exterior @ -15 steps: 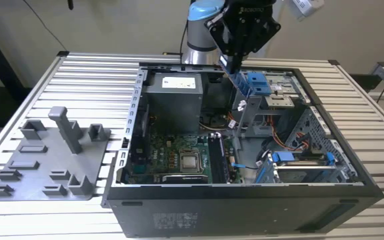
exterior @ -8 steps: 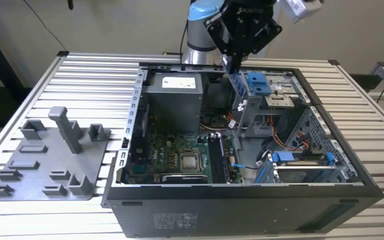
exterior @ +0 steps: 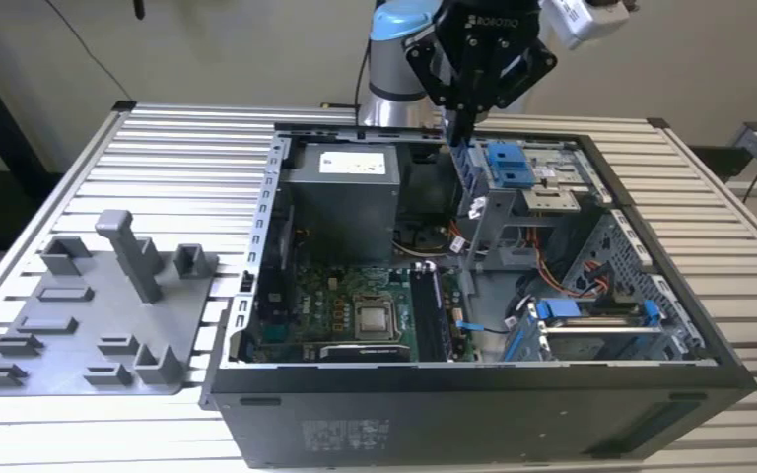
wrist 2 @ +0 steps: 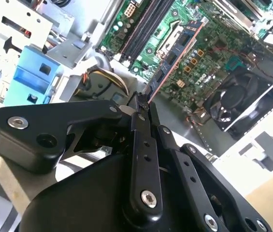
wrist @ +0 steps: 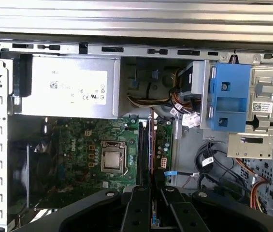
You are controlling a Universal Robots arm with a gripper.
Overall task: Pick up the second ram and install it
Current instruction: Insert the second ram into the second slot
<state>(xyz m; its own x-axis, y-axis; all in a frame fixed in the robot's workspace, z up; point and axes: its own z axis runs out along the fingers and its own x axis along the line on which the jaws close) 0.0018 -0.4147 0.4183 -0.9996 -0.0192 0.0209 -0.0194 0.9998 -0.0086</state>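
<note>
My gripper (exterior: 460, 126) hangs over the back of the open computer case (exterior: 484, 379), shut on the second ram (wrist 2: 175, 58), a thin dark stick with a reddish edge that juts out from between the black fingers (wrist 2: 138, 145). In the first wrist view the ram (wrist: 151, 140) shows edge-on as a narrow line running out from the gripper (wrist: 151, 186), lined up over the black memory slots (wrist: 142, 150) beside the processor (wrist: 113, 160). The stick is in the air, well above the green motherboard (exterior: 339, 315). The slots (wrist 2: 146, 24) also show in the second wrist view.
A silver power supply (exterior: 346, 187) fills the case's back corner. Blue drive latches (exterior: 511, 163) and a metal drive cage (exterior: 536, 207) stand close beside the gripper. A dark fan (wrist 2: 242, 104) sits past the board. A gray fixture plate (exterior: 90, 315) lies at the exterior view's left.
</note>
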